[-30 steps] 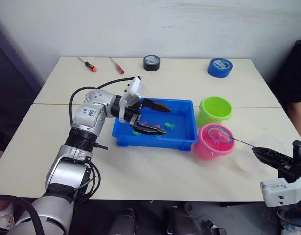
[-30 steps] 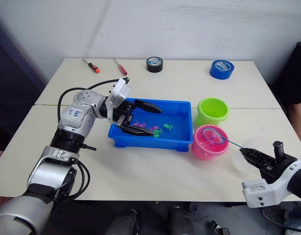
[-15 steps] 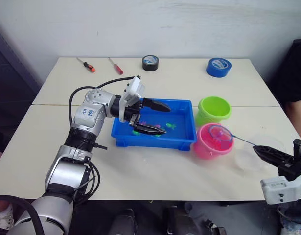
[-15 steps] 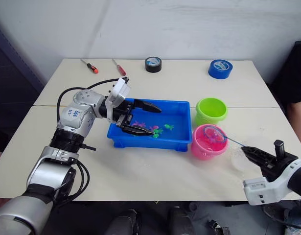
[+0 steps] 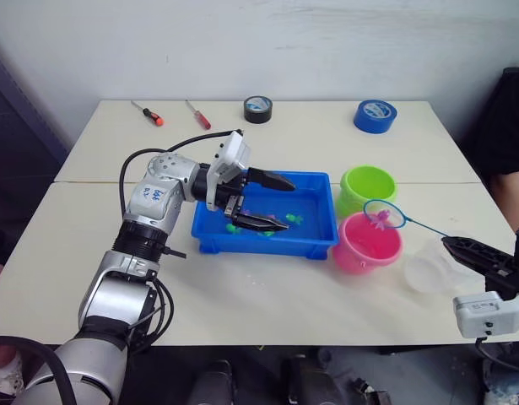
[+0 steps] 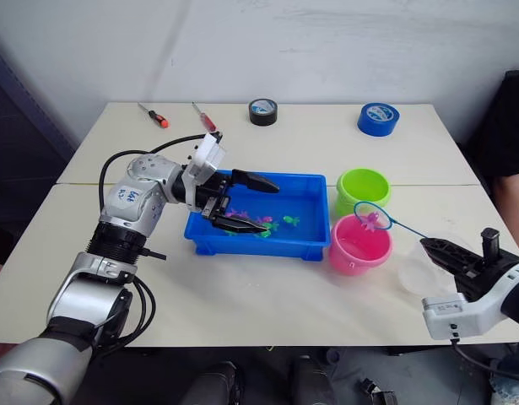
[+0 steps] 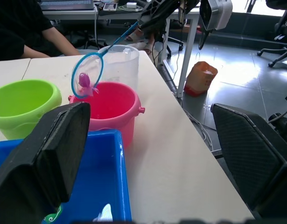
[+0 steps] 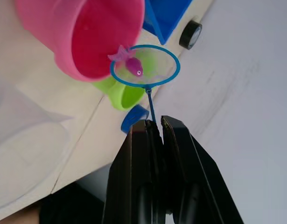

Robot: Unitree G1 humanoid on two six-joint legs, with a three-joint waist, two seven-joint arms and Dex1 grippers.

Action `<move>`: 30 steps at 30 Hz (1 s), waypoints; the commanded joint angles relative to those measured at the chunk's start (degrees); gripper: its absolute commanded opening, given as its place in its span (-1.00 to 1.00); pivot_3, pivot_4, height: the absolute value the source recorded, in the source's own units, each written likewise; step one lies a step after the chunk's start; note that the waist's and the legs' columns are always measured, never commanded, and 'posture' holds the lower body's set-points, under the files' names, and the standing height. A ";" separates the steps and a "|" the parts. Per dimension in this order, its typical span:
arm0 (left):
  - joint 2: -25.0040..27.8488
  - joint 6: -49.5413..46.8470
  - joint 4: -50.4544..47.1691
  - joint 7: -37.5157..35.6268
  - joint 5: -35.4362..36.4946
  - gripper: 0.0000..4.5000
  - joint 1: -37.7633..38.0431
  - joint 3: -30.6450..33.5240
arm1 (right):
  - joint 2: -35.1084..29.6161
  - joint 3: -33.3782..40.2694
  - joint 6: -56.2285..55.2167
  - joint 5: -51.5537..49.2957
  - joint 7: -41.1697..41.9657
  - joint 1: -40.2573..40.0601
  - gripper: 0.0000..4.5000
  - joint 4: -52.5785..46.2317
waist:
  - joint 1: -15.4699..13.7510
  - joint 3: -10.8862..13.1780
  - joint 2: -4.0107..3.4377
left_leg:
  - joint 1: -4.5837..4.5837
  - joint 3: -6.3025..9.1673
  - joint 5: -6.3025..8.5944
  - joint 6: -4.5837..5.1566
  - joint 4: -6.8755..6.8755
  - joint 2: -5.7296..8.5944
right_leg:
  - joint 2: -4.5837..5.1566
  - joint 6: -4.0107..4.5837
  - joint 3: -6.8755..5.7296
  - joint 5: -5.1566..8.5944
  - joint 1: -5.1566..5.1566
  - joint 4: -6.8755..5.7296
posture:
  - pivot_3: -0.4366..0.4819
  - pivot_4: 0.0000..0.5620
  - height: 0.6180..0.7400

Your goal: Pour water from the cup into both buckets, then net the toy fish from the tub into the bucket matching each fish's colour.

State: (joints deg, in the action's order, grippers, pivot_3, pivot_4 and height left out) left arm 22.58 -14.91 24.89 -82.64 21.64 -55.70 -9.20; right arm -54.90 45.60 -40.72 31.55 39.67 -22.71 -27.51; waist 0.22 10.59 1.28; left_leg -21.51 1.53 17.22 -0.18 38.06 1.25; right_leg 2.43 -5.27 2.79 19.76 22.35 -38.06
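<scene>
Pink fish lay in the net, which hung above the pink bucket's far rim (beside the green bucket). The right gripper pinched its handle; the left gripper was spread over the tub.

The right gripper, clamped on the handle of the net, is drawing back and lifting since the earlier frames. The hoop, which a second ago sat low inside the mouth of the pink bucket, is now riding above the bucket's far rim, out ahead of the fingertips. A pink fish is lying in the mesh, raised clear of the bucket.
</scene>
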 commanded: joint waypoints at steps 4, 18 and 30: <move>0.13 0.63 -1.58 0.25 0.06 0.99 -0.14 1.08 | 0.22 -1.48 -1.94 -1.13 1.79 -4.43 -1.00 -1.54 | -0.04 0.00 0.00 | 0.00 -0.07 0.02 0.04 0.00 0.01 | 0.01 0.00 0.08 0.00 0.00 0.04 | -0.05 -0.47 0.94; -0.33 1.33 -0.76 0.71 0.02 0.99 -0.51 1.20 | 2.50 -0.50 0.15 0.97 -0.18 -3.96 -1.00 -3.18 | -0.14 0.03 0.06 | 0.12 -0.40 0.09 0.15 -0.06 -0.04 | -0.05 -0.07 0.43 -0.04 0.01 0.09 | -0.05 -0.47 0.94; -0.55 1.68 -0.56 0.58 -0.20 0.99 -0.27 1.01 | 2.21 0.02 5.43 -4.60 1.23 -0.94 -1.00 -3.58 | -0.01 0.04 0.07 | 0.16 -0.60 0.16 0.27 -0.01 -0.01 | -0.01 -0.26 0.62 -0.14 0.02 0.14 | -0.05 -0.47 0.94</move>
State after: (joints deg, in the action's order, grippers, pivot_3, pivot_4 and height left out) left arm 22.14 -14.00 25.26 -82.00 21.59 -55.67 -8.98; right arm -53.26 45.18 -36.54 30.04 40.55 -23.55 -29.60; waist 0.20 10.63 1.35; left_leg -21.36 0.92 17.39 0.10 38.06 1.24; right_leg 2.43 -5.53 3.42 19.62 22.36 -37.91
